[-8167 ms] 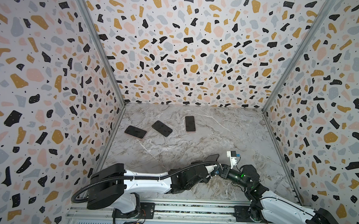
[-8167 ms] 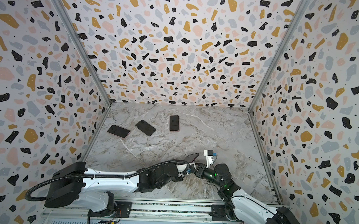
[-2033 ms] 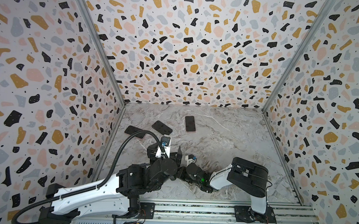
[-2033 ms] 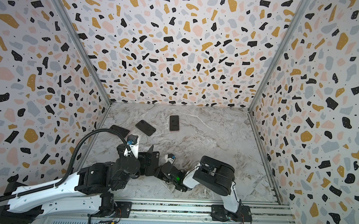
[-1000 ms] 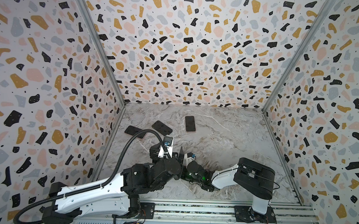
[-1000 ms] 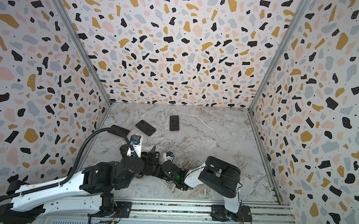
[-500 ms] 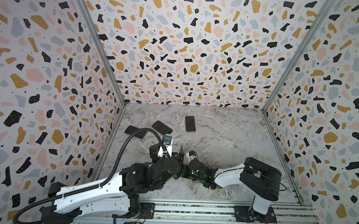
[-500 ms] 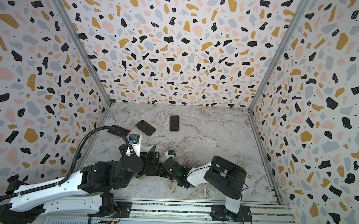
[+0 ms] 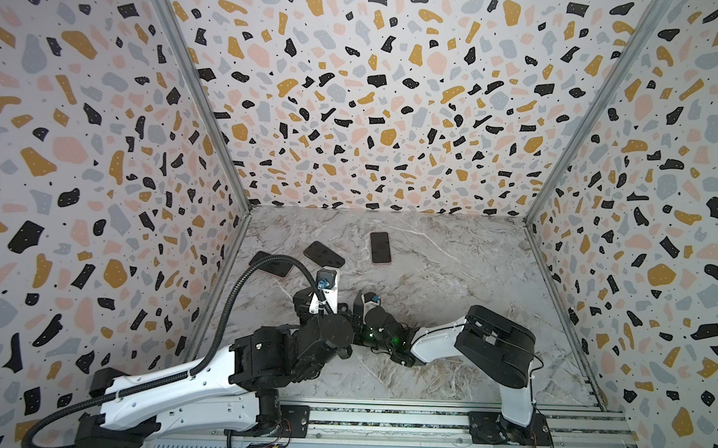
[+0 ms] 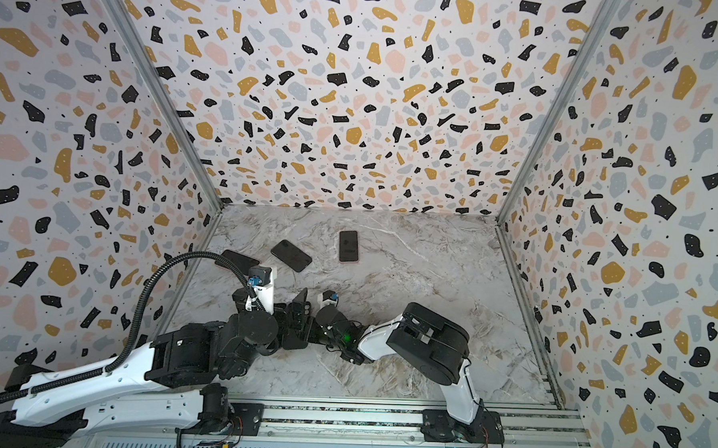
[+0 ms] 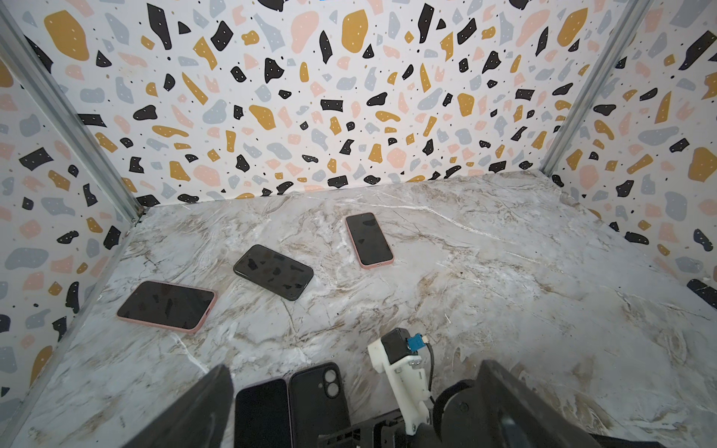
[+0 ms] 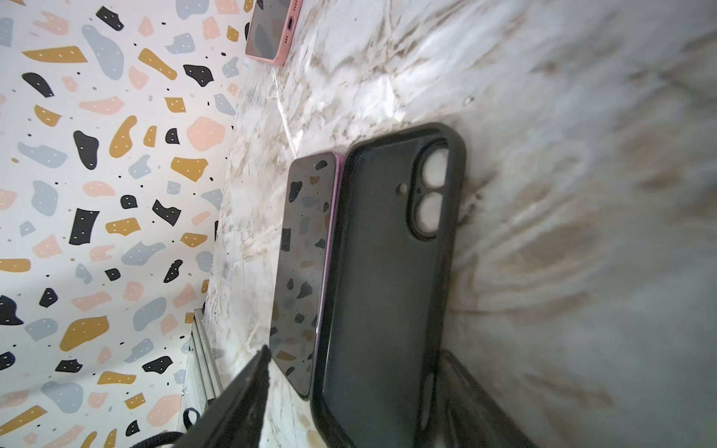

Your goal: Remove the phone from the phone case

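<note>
The phone (image 12: 306, 252), with a dark screen and a purple edge, lies screen up on the marble floor. The empty black phone case (image 12: 388, 271) lies right beside it, inner side up, and the floor shows through its camera holes. Their long edges touch. In the left wrist view the phone (image 11: 262, 411) and the case (image 11: 316, 399) sit between the wide-apart fingers of my open left gripper (image 11: 355, 366). My right gripper (image 12: 354, 351) straddles the near end of the case with its jaws apart. One finger is against the case edge and the other stands clear of the phone. In both top views the grippers hide the pair.
Three more phones lie toward the back left: one in a pink case (image 9: 380, 247), a black one (image 9: 323, 254), and another in a pink case (image 9: 274, 265) near the left wall. The right wrist camera mount (image 11: 399, 360) sits between the left gripper's fingers. Patterned walls enclose three sides.
The right gripper has come down and moved well left and toward the back, and its jaws have opened. The left arm has risen and moved left, and its jaws have opened wide.
</note>
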Available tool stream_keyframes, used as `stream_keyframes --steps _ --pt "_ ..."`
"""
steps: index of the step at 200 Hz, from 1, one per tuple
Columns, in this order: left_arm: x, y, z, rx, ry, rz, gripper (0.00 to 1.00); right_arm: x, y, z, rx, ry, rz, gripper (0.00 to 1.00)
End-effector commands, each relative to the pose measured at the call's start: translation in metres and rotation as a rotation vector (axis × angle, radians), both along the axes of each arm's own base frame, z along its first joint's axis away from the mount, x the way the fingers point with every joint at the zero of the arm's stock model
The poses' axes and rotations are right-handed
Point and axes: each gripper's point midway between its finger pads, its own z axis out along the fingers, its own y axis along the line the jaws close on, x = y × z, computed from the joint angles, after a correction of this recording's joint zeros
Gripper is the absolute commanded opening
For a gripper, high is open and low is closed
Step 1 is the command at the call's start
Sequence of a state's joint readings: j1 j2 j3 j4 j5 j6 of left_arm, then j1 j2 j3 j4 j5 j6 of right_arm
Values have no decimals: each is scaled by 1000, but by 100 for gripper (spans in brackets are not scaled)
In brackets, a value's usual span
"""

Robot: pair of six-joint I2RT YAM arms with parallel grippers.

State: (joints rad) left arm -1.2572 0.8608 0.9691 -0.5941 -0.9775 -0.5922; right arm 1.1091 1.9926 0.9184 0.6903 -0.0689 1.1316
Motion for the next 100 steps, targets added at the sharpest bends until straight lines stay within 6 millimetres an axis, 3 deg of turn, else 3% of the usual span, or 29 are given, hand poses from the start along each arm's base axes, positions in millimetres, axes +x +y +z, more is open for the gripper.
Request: stream_keyframes --steps 1,51,100 --pt "0 9 9 -34 -14 26 99 -17 9 -26 -56 73 56 68" --pt "-1 13 7 -43 -15 33 99 -25 18 -18 -16 88 67 68" --pt "4 6 -2 -33 1 35 99 -23 -7 15 -31 -8 37 75"
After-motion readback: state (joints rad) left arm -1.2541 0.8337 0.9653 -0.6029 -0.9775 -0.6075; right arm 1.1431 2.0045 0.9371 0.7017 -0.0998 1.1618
